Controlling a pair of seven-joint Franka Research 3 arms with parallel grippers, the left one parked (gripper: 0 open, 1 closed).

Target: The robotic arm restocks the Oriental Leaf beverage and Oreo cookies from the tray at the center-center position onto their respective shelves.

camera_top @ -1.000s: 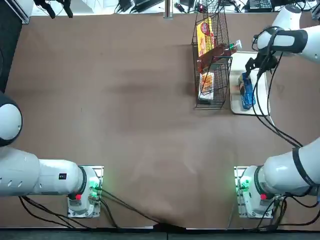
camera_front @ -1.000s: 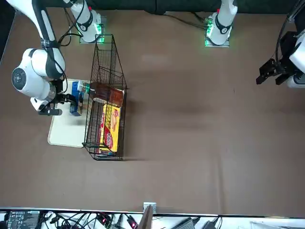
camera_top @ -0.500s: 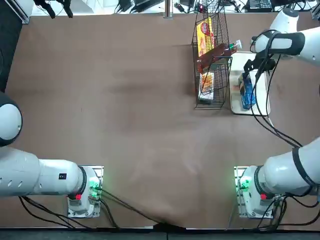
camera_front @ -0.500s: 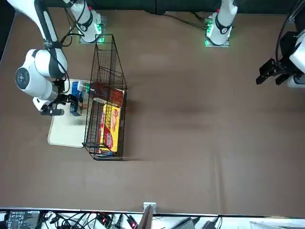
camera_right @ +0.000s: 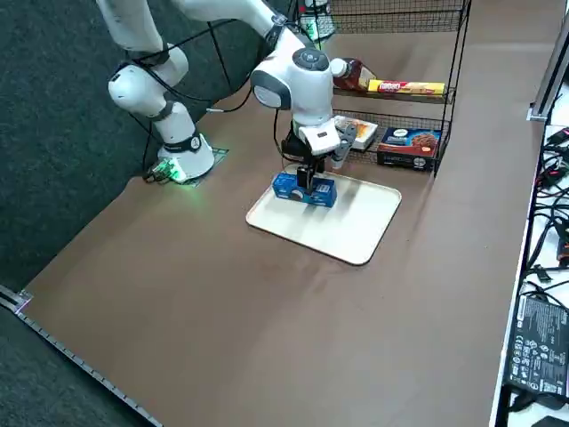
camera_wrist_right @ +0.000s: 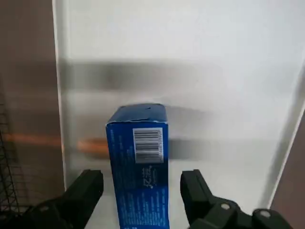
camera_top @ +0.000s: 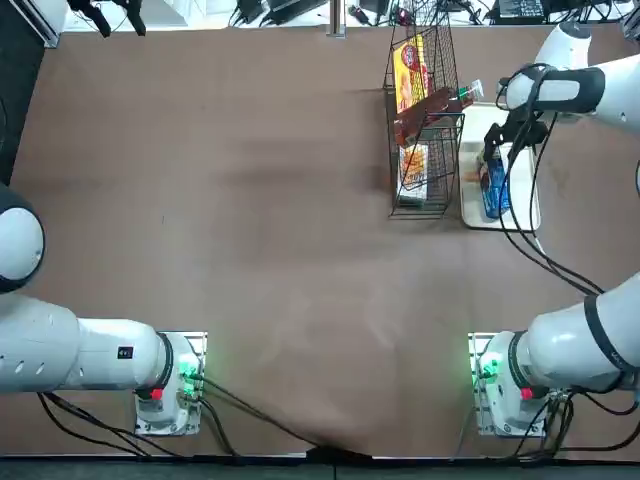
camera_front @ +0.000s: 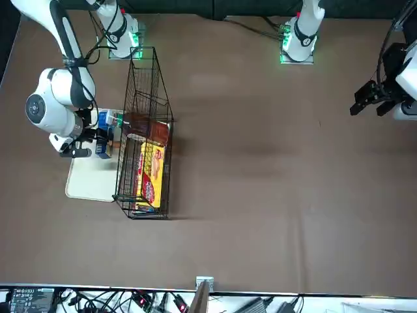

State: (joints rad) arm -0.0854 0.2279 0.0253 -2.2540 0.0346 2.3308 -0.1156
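Straddling part: right gripper (camera_wrist_right: 142, 177), fingers spread, one on each flank of the Oreo packet, a gap visible on both sides; pinching nothing.
Oreo packet (camera_right: 317, 193): blue, on the tray, directly between the fingers.
Packet's long axis: crosswise to the line joining the two fingers, so closing should press its narrow width; a favourable grip, by judgement.
Nearer arm: the right, already over the packet.
Tray (camera_right: 356, 238): white, beneath gripper and packet.
Wire rack (camera_right: 459, 62): just to the gripper's left, beside the tray; likely the carry direction.
Tea bottle (camera_top: 424, 116): lying in the rack, left of the gripper, white cap towards the tray side; its protruding neck could be knocked in passing.
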